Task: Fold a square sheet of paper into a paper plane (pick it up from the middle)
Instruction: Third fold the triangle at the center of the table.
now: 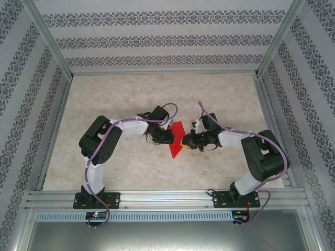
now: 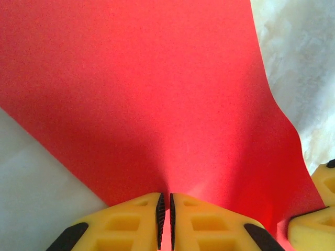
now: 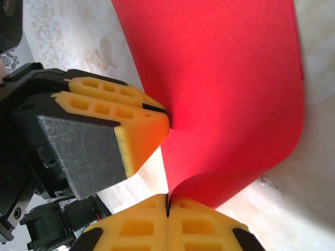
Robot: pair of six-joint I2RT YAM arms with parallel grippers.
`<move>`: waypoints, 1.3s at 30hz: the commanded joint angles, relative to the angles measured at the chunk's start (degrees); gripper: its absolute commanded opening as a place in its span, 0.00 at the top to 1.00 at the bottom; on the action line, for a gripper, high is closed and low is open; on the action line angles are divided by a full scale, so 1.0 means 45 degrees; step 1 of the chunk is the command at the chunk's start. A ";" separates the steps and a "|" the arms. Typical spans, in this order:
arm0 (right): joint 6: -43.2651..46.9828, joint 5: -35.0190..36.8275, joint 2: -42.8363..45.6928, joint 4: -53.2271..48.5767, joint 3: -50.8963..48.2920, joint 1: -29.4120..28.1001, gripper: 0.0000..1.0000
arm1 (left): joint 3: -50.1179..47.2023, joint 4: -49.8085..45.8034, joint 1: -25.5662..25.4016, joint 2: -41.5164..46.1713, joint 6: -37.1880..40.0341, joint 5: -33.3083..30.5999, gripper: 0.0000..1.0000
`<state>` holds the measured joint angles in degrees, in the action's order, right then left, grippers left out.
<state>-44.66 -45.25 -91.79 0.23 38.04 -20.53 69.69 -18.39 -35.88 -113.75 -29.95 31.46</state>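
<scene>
Two grippers flank the red paper (image 1: 176, 142) from above, left gripper (image 1: 167, 135) and right gripper (image 1: 184, 141) equally near, its long axis running far-to-near; left wrist, jaws pinch its edge; right wrist, both clamp it, sheet curling between.

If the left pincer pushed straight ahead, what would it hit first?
The red paper sheet itself: the left pincer is clamped on its edge, and the sheet spreads straight ahead. The right pincer sits off to one side, probably out of that line.
</scene>
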 commanded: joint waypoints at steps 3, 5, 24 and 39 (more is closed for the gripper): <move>0.0196 0.0338 -0.0526 -0.0050 0.0630 -0.0291 0.98 | -0.0155 -0.0625 -0.0015 -0.0587 0.0302 -0.0215 0.83; 0.0374 0.0442 -0.0735 -0.0299 0.0861 -0.0414 0.97 | -0.0130 -0.0620 -0.0013 -0.0579 0.0308 -0.0206 0.83; 0.1193 0.1208 -0.2004 -0.1377 0.1722 -0.0976 0.96 | -0.0081 -0.0220 0.0165 -0.0071 -0.0162 0.0533 0.81; 0.1483 0.1365 -0.1834 -0.1996 0.1948 -0.1001 0.96 | 0.0932 -0.0846 0.0784 0.0345 0.0034 0.0840 0.77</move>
<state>-39.53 -39.88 -99.92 -7.16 45.47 -24.27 71.75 -19.99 -33.19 -112.88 -30.63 34.35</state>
